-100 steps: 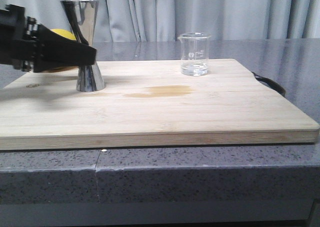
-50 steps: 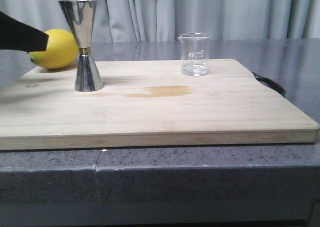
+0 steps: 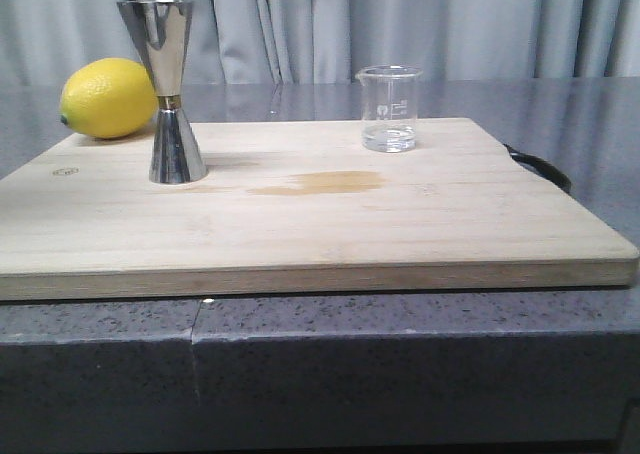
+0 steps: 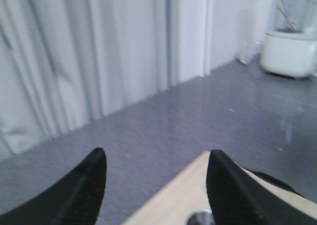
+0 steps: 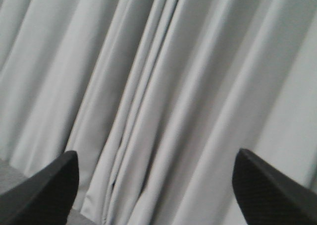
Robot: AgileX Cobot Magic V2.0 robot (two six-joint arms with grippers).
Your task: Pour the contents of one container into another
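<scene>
A: Is any writing legible?

B: The glass beaker [image 3: 388, 108] carries faint white printed marks on its wall, but they are too small to read. A small round mark sits on the cutting board [image 3: 300, 214] near its left edge, also unreadable.

A: Where do the task's things stand?

B: Both stand upright on the board in the front view. The steel jigger [image 3: 170, 92] is at the left, the beaker well apart from it at the back right, with a little clear liquid in its bottom. A lemon [image 3: 108, 98] lies just behind and left of the jigger, and a tan stain [image 3: 325, 182] marks the wood between the two vessels.

A: And the grippers?

B: Neither appears in the front view. The left wrist view shows the left gripper [image 4: 156, 185] with its fingers spread and nothing between them; below it are a corner of the board and what may be the jigger's rim, blurred. A white pot [image 4: 289, 52] stands far back, seen in that view alone. The right gripper [image 5: 156, 180] is spread wide, holding nothing, facing only the grey curtain [image 5: 163, 86].
</scene>
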